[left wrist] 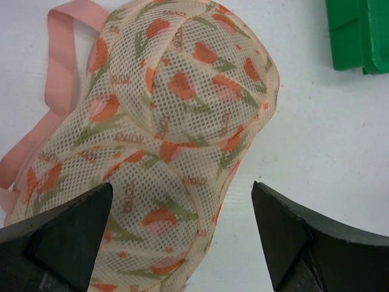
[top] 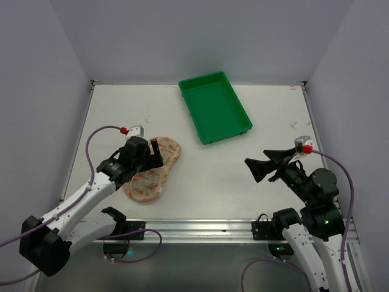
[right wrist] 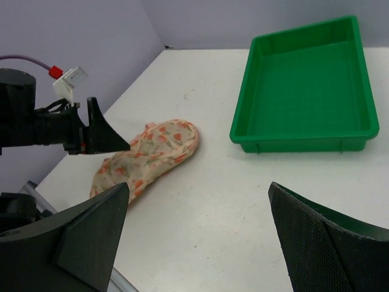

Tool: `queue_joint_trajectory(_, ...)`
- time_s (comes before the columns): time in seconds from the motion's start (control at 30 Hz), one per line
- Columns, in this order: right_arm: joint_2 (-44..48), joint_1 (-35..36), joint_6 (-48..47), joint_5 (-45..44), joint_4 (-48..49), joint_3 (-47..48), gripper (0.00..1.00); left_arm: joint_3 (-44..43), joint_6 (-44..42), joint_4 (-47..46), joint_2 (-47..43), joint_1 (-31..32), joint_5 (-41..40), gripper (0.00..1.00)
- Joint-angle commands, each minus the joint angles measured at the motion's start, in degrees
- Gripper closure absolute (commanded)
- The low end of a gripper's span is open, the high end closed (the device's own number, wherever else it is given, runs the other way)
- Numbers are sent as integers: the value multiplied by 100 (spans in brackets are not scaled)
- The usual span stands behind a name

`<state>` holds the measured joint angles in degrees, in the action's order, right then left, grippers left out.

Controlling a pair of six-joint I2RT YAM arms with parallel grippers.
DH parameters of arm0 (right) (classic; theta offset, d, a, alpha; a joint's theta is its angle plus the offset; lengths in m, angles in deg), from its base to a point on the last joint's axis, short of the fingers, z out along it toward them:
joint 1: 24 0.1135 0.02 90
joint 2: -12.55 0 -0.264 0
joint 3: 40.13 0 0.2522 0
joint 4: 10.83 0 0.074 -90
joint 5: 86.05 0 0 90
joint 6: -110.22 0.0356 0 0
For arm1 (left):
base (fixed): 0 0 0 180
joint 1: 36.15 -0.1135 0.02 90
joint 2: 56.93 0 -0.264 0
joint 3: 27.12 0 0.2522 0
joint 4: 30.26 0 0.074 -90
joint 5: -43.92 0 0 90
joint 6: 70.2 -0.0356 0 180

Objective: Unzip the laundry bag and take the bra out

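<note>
The laundry bag (top: 153,169) lies flat on the white table at the left, a two-lobed mesh case with orange-red flowers and a pink loop (left wrist: 61,67). It looks zipped; the bra is hidden. My left gripper (top: 153,152) hovers just above the bag's middle, open, one finger (left wrist: 58,234) over the near lobe and the other over bare table. The bag fills the left wrist view (left wrist: 176,121) and shows in the right wrist view (right wrist: 152,155). My right gripper (top: 258,167) is open and empty, well right of the bag, above bare table.
A green rectangular plastic tray (top: 214,106), empty, stands at the back centre, also in the right wrist view (right wrist: 304,91) and the left wrist view's corner (left wrist: 358,33). Grey walls enclose the table. A metal rail (top: 200,228) runs along the near edge.
</note>
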<state>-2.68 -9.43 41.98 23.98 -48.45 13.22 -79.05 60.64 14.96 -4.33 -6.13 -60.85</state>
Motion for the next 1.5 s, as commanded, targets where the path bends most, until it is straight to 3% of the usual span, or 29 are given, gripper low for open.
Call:
queue_joint_trajectory(0.0, -820, -15, 399, -87, 57, 127, 1, -610, -277, -614, 993, -49, -264, 0)
queue_joint_trajectory(0.13, -1833, -15, 1031, -184, 3, 259, 1, -1095, -612, -1412, 2024, -268, -159, 0)
queue_joint_trajectory(0.27, -2870, -15, 1453, -883, 355, 460, 1, -1631, -744, -1450, 2843, -392, -35, 0)
queue_joint_trajectory(0.5, -5023, -120, 1692, -2546, 689, 1409, 1, -896, -911, -2108, 3151, -173, 834, 5)
queue_joint_trajectory(0.63, -6403, -445, 1586, -2592, 777, 2218, 1, -341, -815, -2539, 3064, 161, 1370, 5)
queue_joint_trajectory(0.8, -7782, -639, 1376, -2030, 795, 3036, 1, 81, -727, -2812, 2730, 626, 1731, 5)
queue_joint_trajectory(0.9, -8354, -639, 1287, -2030, 839, 3344, 1, 91, -770, -2909, 2598, 855, 1889, 3)
queue_joint_trajectory(1.03, -8917, -639, 1269, -1398, 672, 3792, 1, 21, -893, -2979, 2527, 988, 2091, 2)
queue_joint_trajectory(1.2, -8998, -622, 1559, -126, 1225, 3731, 1, -164, -798, -2769, 2492, 997, 1943, 0)
queue_joint_trajectory(1.47, -9112, -455, 1902, 721, 1831, 3705, 1, -287, -542, -2180, 1984, 997, 1512, 0)
